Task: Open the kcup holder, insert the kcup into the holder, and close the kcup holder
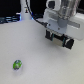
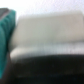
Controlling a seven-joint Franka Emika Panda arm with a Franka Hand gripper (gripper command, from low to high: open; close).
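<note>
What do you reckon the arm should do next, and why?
Probably ease down onto the holder to open it. The gripper sits right at it, the wrist view is filled by its grey panels, and the kcup lies apart on the table, untouched.

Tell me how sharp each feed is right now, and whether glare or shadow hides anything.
Exterior view: low resolution and soft, but the green kcup stands out on the pale table; the pincer shows only as a dark blur, with the background behind the table dark. Wrist view: badly out of focus at close range, only smeared grey panels over a dark band and a teal patch.
</note>
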